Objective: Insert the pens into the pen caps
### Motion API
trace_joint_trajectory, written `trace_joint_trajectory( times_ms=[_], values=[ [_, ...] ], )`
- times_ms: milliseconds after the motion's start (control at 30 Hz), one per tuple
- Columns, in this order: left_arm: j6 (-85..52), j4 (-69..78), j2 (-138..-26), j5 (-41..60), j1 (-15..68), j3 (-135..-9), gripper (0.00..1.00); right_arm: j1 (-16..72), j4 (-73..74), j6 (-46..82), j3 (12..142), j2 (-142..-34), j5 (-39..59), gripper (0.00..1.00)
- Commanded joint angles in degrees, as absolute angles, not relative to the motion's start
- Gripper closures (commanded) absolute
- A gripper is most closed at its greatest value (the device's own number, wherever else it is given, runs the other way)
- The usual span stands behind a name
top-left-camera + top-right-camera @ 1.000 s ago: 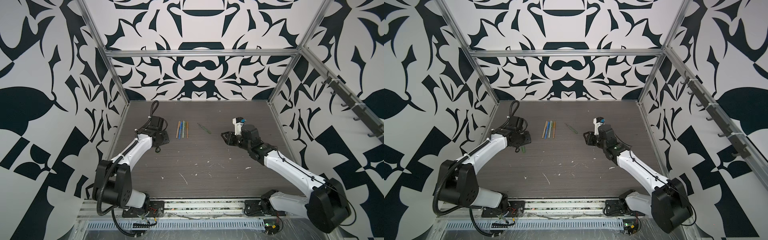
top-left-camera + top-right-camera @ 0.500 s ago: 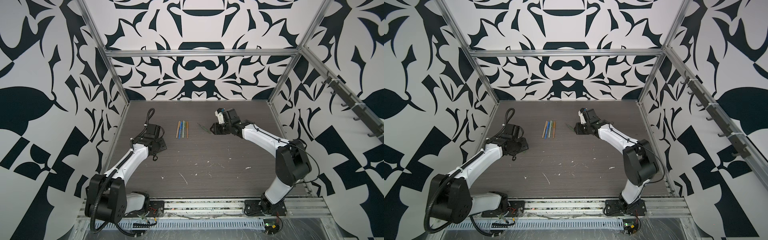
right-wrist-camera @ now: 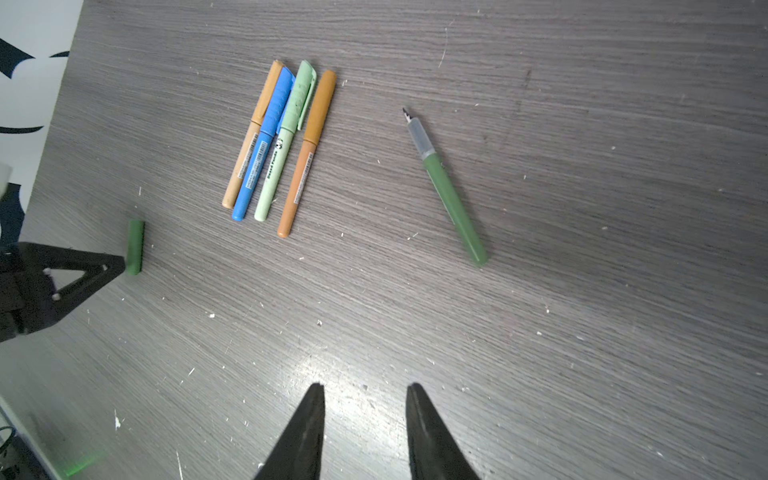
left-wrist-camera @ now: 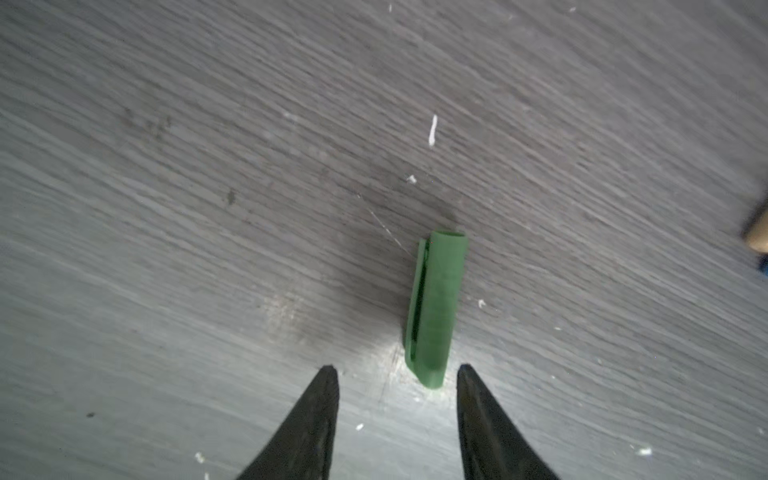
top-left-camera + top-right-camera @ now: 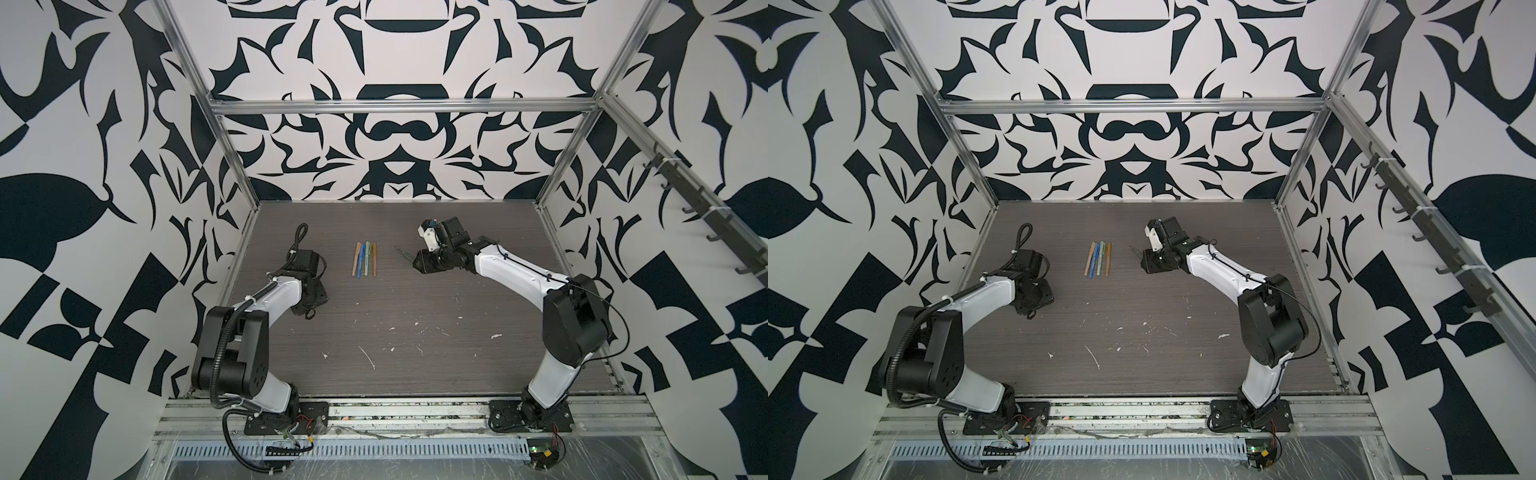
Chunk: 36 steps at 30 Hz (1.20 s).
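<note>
Dark woodgrain table (image 3: 582,374), left tool (image 4: 395,368) spread beside dark green cap (image 4: 436,307), right tool (image 3: 363,386) spread, empty, near uncapped dark green pen (image 3: 451,199)

We see four pens (image 5: 367,258) side by side on the table (image 5: 478,365); a green pen (image 5: 402,252) lies just beside our right gripper (image 5: 417,262).

The tabletop (image 3: 582,332) — dark grey wood-grain, matt, with one faint glossy patch. The dark green pen cap (image 4: 434,307) and dark green pen (image 3: 453,199): smooth matt plastic — the pen's grip section translucent. The frame rails (image 5: 399,104): brushed metal
</note>
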<state>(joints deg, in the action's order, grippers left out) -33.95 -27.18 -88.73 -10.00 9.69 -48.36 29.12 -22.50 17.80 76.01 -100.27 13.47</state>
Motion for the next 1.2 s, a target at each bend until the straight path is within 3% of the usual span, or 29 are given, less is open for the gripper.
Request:
trace_joint_trajectory(
  times_ms=[0,533,1033,1167],
  values=[
    [-32.94,-25.64,-91.35,-9.28,9.54,-51.56,0.52,29.27,-21.31,17.57,74.62,-96.06,14.36,0.64],
    [-30.37,-27.54,-98.15,-9.63,9.58,-55.40,0.71,29.27,-19.70,18.59,70.51,-91.53,14.53,0.67],
    [-28.75,-27.17,-99.98,-5.31,9.63,-54.77,0.70,29.21,-19.86,18.71,70.66,-91.39,14.64,0.67],
    [-28.47,-27.08,-99.83,-4.90,9.66,-54.40,0.77,29.27,-19.76,18.60,70.94,-90.95,14.50,0.67]
  ],
)
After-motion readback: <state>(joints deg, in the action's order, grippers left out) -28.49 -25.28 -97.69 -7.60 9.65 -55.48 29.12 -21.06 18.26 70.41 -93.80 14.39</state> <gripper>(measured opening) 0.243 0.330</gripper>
